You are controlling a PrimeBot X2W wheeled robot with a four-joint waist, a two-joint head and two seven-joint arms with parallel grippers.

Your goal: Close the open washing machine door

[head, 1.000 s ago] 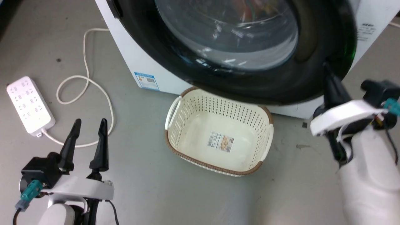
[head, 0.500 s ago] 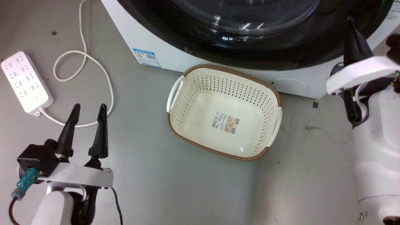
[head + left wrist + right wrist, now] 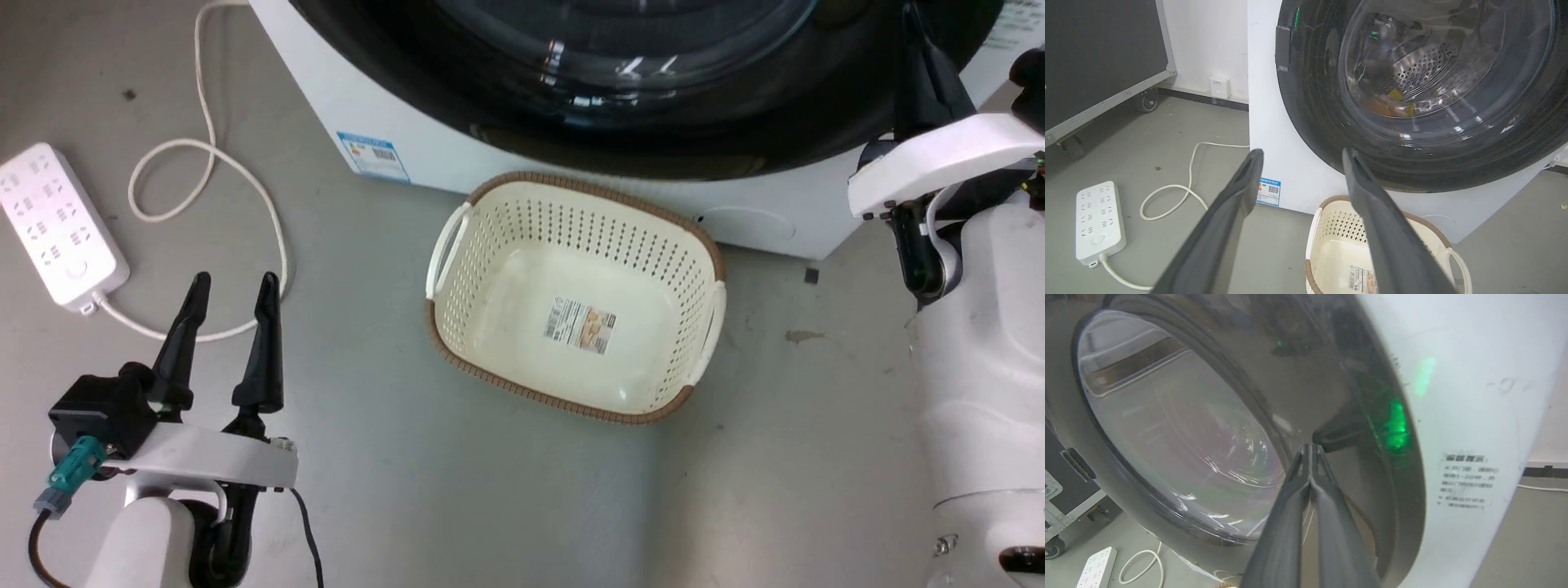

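Door (image 3: 620, 139) cut off at head view's far edge: only lower black rim + a strip of glass there. L wrist view shows more: behind the glass the drum and some orange/yellow bits, blurry. Door lies against washer (image 3: 367, 98) front; can't tell if latched.

R gripper (image 3: 1310, 447): fingers pressed together, nothing between, tips at the rim's right part meeting their own reflection, so touching or v. close. In head view its tips run off the far edge; R forearm stands along the right edge. L gripper (image 3: 233, 282) near left, above floor (image 3: 490, 490), fingers spread, empty, well apart from door.

Room: basket (image 3: 506, 245) sits just in front of washer, below door's lower rim, 1 label inside. Open floor near it and to its right. Strip (image 3: 53, 224) far left, partly cut by the edge; cable (image 3: 280, 241) loops btw it and washer.

Count: 1 door, 1 basket, 1 strip, 1 cable, 2 grippers.
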